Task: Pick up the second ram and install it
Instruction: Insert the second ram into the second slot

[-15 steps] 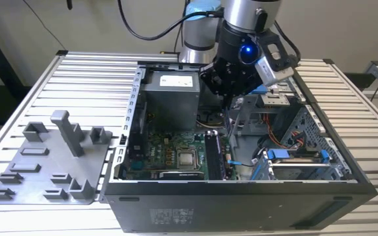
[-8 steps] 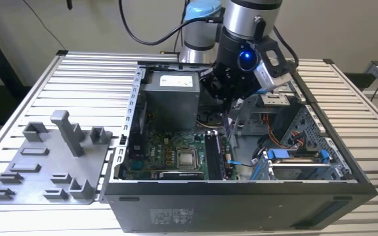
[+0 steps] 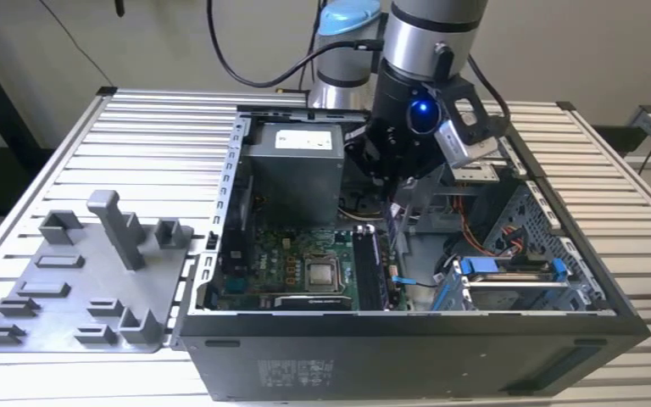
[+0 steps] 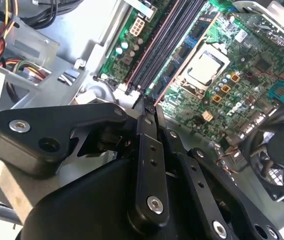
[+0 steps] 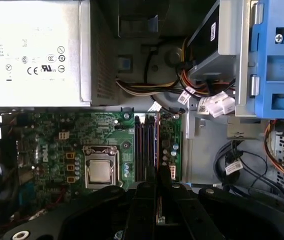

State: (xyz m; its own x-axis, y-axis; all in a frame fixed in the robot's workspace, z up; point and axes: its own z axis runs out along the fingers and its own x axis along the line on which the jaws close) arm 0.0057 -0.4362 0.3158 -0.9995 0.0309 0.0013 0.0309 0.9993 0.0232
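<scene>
second ram [image 5: 158,201] is mostly hidden. in the first wrist view it's just a thin edge-on sliver between the black fingers [image 5: 143,200], and the chips and label are out of sight. in the exterior view the second ram [image 3: 395,225] reads as a thin dark strip under the gripper [image 3: 397,195]. it's partly lost against cables and its ends are hard to make out.

jaws are nearly closed, pinching the stick's flat faces. its long axis looks parallel to the ram slots [image 5: 144,145], stick on edge, over them. can't tell if it touches a slot, since the linkages block the contact point in the second wrist view.

all of this is inside the open pc case [image 3: 416,360]. the slots sit on the green motherboard [image 5: 41,135], just beside the cpu socket [image 5: 100,170], with the psu [image 5: 31,50] past the board edge. the arm's upper part is cut off in the exterior view. a grey fixture tray [image 3: 88,280] sits on the tabletop [image 3: 156,127], at the exterior view's left of the case.
</scene>
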